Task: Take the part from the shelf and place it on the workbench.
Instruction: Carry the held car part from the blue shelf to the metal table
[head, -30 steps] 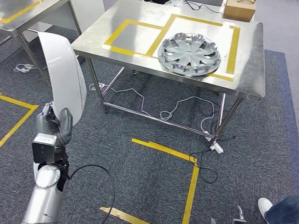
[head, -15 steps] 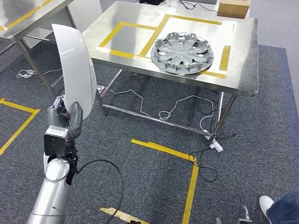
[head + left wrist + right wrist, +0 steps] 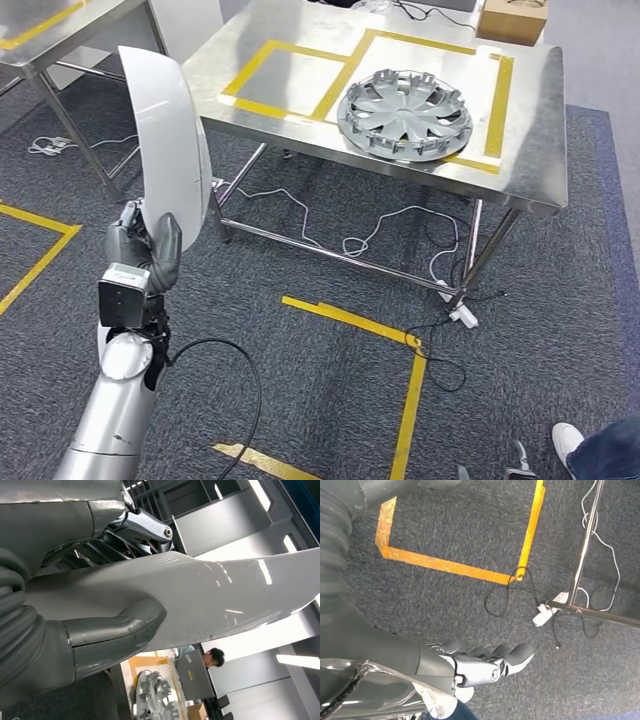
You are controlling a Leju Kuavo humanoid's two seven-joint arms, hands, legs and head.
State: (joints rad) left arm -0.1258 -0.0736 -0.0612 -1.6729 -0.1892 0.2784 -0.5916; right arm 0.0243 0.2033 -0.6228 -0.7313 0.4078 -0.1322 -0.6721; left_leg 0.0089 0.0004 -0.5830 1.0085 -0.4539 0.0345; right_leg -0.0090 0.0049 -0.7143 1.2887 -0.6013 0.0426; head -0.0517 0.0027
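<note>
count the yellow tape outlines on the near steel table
2. A left yellow tape rectangle, bare inside, and a right yellow tape rectangle holding the silver plastic hubcap, side by side on the stainless steel workbench; the hubcap hides some tape.

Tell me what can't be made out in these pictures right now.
- Head view: left hand fingers behind the white curved panel, hidden by it.
- Head view: cardboard box behind the steel workbench, cut by the edge.
- Left wrist view: panel's far end, cut off.
- Right wrist view: right hand holds nothing visible.
</note>
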